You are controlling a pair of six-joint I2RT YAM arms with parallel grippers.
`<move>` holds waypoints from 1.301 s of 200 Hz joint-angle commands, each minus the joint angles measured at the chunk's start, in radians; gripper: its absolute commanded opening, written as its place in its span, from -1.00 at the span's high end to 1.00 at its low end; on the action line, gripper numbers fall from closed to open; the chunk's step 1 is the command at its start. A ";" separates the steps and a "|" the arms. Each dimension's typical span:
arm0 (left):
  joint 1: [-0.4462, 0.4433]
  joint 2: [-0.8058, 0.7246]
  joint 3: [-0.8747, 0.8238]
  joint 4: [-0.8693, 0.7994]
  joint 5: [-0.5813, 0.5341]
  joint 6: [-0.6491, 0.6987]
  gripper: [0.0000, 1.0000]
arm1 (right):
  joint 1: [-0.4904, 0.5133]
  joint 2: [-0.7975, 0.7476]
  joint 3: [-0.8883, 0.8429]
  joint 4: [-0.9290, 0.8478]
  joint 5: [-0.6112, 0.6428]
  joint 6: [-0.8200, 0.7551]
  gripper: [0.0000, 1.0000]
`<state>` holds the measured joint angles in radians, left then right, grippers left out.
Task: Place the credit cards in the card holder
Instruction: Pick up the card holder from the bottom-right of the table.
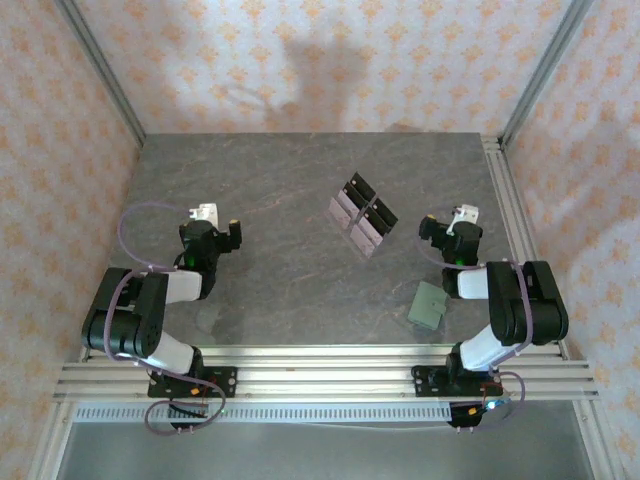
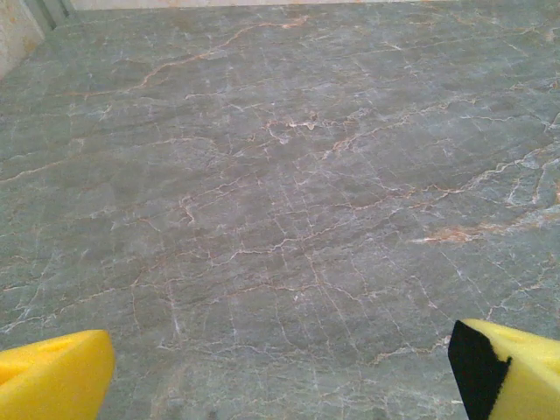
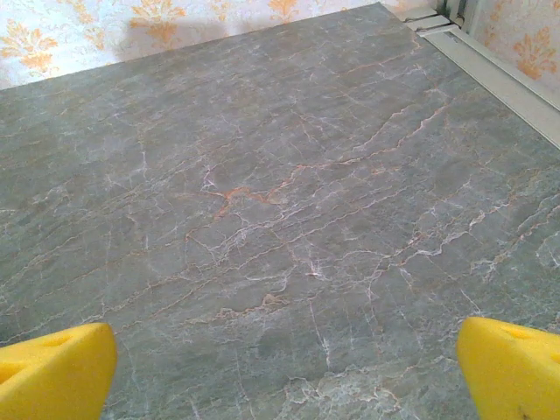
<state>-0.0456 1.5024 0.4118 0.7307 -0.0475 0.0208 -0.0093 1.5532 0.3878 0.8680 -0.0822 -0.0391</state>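
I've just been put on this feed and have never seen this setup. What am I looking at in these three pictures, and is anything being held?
Two robot arms are bolted at the near edge of a grey marbled table. The overhead picture looks down from behind them. The other two pictures come from a camera on each wrist; the yellow shapes in their bottom corners are that arm's own finger ends. The left gripper and right gripper are both open and hold nothing. The mauve credit cards lie together mid-table. The green card holder lies by the right arm.
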 commanded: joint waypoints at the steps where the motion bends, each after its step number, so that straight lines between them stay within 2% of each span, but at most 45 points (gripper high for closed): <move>1: 0.000 -0.008 0.009 0.018 0.006 0.010 -1.00 | 0.002 -0.002 0.005 0.017 0.012 -0.003 -0.99; 104: 0.003 -0.007 0.013 0.012 0.008 0.007 -1.00 | 0.009 -0.001 0.010 0.008 0.042 -0.002 -0.99; 166: 0.004 -0.005 0.017 0.006 0.005 0.003 -1.00 | 0.005 0.000 0.009 0.011 0.008 -0.005 -0.99; 196: 0.010 -0.005 0.019 0.005 0.008 0.001 -1.00 | 0.003 -0.009 -0.001 0.028 0.039 0.011 -0.99; 207: 0.010 -0.007 0.018 0.005 0.009 0.000 -1.00 | 0.002 -0.055 -0.013 0.011 0.088 0.028 -0.99; 237: 0.010 -0.023 0.049 -0.060 -0.012 -0.008 -1.00 | 0.003 -0.254 0.041 -0.235 0.157 0.055 -0.99; 260: 0.010 -0.065 0.205 -0.346 -0.040 -0.021 -1.00 | 0.002 -0.411 0.099 -0.407 0.187 0.213 -0.99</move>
<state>-0.0448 1.4933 0.4667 0.6285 -0.0444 0.0154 -0.0067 1.2823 0.4110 0.6598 0.0387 0.0250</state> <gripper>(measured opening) 0.999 0.993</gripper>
